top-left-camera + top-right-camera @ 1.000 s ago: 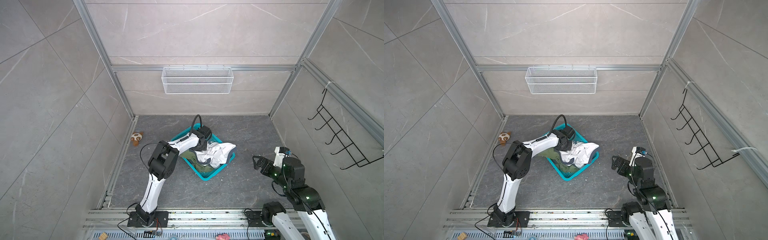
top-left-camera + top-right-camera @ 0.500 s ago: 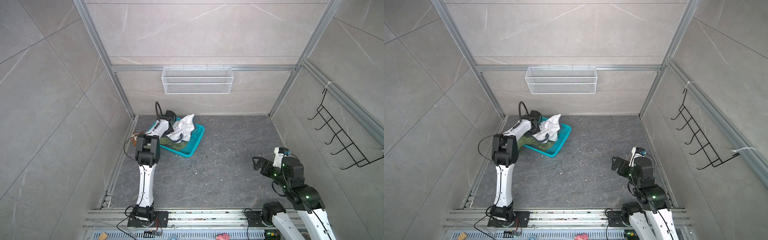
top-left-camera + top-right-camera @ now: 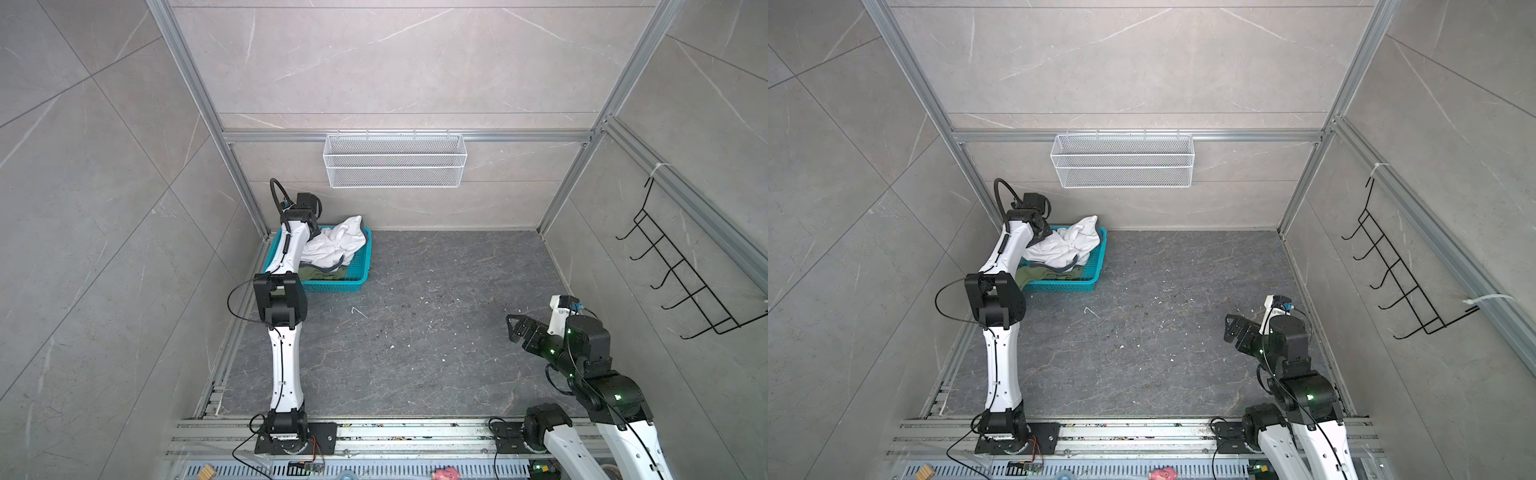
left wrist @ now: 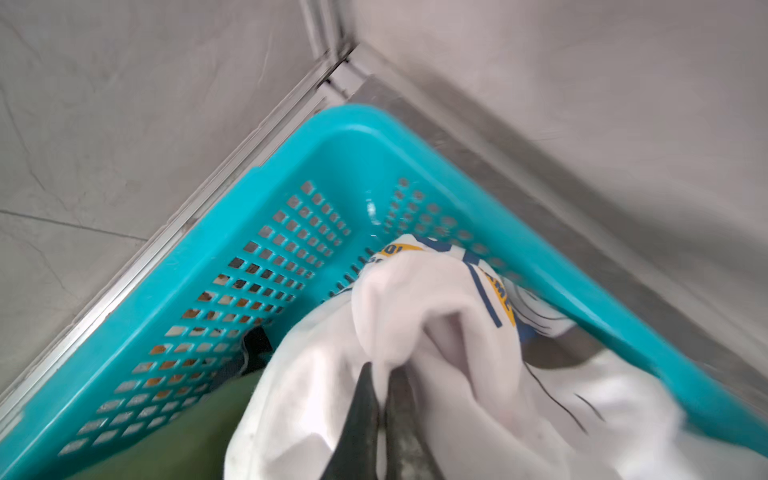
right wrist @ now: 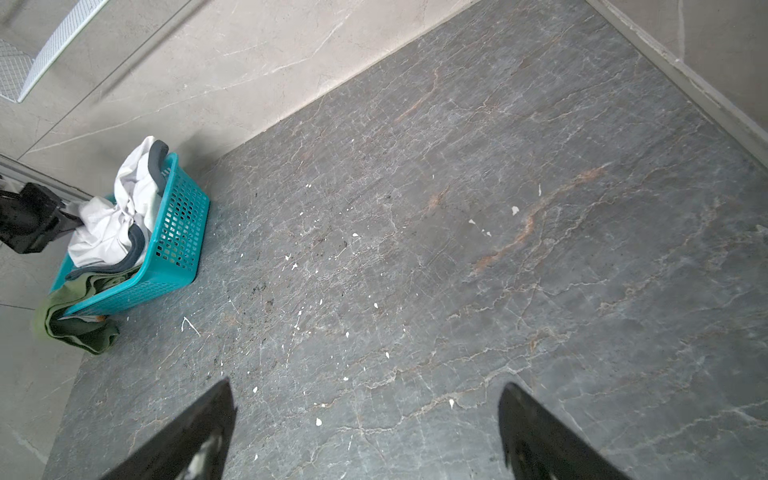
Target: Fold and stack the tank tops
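The left gripper is clenched on a fold of the white top, which bunches around it in the basket. The green top lies just beneath. The right gripper hangs with jaws spread wide, holding nothing, well apart from both tops.

A blue-green basket sits in the far left corner of the grey floor. A white tank top is piled up in it. A green tank top peeks out from under it. The left arm bends down to the white one. The right gripper hangs near the right wall, jaws apart, holding nothing. A wire shelf is on the far wall.
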Motion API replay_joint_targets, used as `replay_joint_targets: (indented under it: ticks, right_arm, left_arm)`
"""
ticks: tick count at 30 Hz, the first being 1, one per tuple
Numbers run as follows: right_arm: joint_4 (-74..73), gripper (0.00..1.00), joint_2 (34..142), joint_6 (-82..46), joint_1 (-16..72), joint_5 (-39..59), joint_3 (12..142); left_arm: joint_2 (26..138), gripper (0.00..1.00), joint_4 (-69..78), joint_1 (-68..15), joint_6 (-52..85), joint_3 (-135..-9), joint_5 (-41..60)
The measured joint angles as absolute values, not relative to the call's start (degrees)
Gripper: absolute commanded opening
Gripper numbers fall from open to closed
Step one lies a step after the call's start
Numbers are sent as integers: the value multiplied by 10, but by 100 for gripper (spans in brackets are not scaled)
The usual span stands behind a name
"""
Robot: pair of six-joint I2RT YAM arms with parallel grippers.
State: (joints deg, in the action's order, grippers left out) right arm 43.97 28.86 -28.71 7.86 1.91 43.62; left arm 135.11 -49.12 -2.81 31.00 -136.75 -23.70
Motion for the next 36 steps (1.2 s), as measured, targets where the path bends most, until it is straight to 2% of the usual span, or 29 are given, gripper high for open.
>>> replay_joint_targets:
  ticks: [5, 8, 13, 17, 21, 25, 27, 32, 36]
  right_arm:
    - [440, 99, 288, -287, 79, 22, 436]
    - [439, 99, 284, -289, 79, 26, 436]
    - [439, 99, 276, -300, 79, 36, 436]
    - [437, 99, 270, -305, 79, 43, 436]
    - [437, 99, 260, -305, 79, 43, 436]
    - [438, 99, 252, -305, 79, 43, 436]
    - [439, 99, 249, -304, 79, 43, 436]
    - [440, 99, 246, -304, 79, 43, 436]
    - [440, 99, 246, -304, 79, 43, 436]
  left_arm:
    - [1230, 0, -486, -59, 257, -1370, -211]
    - [1147, 0, -469, -104, 215, -1383, -209]
    - [1055, 0, -440, -258, 128, -1441, -223]
    - [1048, 0, -416, -402, 52, -1505, -231]
    - [1049, 0, -378, -534, -37, -1514, -259]
    - [1055, 0, -357, -625, -89, -1522, -264]
    - [1055, 0, -352, -649, -93, -1516, -263]
    - [1043, 0, -330, -641, -71, -1423, -281]
    - [1063, 0, -382, -610, 19, -1363, -281]
